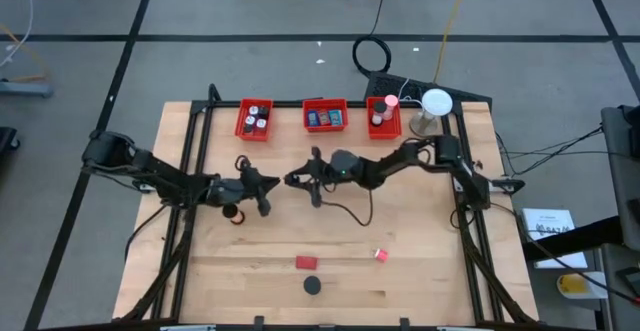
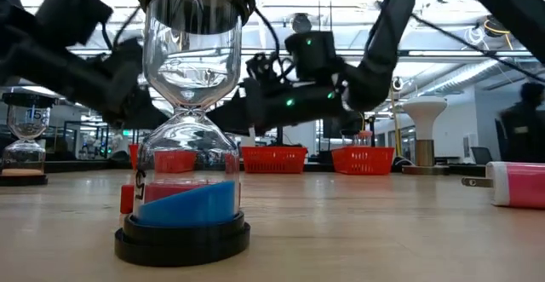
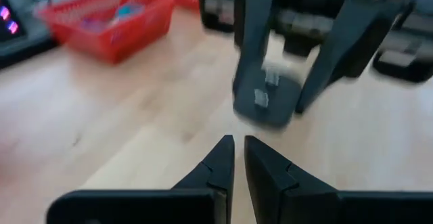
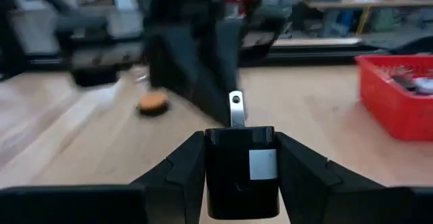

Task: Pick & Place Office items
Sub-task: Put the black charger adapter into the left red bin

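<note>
My right gripper (image 1: 297, 179) stands over the table's middle, shut on a small black plug adapter (image 4: 240, 170) whose metal prong (image 4: 235, 109) sticks out forward. A dark cord (image 1: 345, 216) loops from that arm, clear of the table. My left gripper (image 1: 272, 183) faces it closely from the table's left, shut with nothing between its fingers (image 3: 238, 149). Loose office items lie near the front edge: a red block (image 1: 306, 262), a black-based hourglass with blue sand (image 2: 183, 197) and a pink bit (image 1: 381, 255). A black-ended hourglass with orange sand stands by the left arm. My right gripper pinches the black adapter by its two flat sides (image 4: 210, 166) between its two fingers. The fingers lie about level and come from the table's right. The adapter sits between their tips, its prong end pointing toward the left gripper, lifted clear of the table.
Three red bins (image 1: 254, 119) (image 1: 325, 116) (image 1: 384, 118) holding small items stand in a row at the far edge. A white round lamp (image 1: 435, 101) stands at the far right. Bare wood lies between the grippers and the front edge.
</note>
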`<state>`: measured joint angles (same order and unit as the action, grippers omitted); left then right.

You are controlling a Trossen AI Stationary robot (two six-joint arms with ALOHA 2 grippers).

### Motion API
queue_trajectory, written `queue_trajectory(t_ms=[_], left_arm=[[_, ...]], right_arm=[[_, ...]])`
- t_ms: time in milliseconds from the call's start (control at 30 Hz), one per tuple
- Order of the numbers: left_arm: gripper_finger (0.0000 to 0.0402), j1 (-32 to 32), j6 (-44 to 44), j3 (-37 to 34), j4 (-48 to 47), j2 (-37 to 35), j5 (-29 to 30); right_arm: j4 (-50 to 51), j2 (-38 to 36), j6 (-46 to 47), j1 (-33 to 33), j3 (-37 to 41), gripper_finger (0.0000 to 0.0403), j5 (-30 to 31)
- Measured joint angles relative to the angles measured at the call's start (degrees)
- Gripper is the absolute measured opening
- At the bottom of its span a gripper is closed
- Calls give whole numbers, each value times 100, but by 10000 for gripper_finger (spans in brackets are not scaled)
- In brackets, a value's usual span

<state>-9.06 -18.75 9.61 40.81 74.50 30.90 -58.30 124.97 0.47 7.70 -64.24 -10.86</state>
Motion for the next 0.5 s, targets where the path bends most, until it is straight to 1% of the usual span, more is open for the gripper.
queue_trajectory(t_ms=[100, 233, 400, 500], left_arm=[[35, 220, -276, -4, -488, 2, -123], [35, 471, -338, -2, -513, 18, -563], [35, 712, -277, -2, -495, 50, -612], [35, 866, -309, -2, -456, 50, -914]], right_arm=[[-308, 232, 118, 105, -116, 135, -60], [-656, 577, 361, 209, -291, 135, -161], [-720, 803, 424, 257, -390, 135, -288], [-680, 811, 486, 283, -399, 135, -290]])
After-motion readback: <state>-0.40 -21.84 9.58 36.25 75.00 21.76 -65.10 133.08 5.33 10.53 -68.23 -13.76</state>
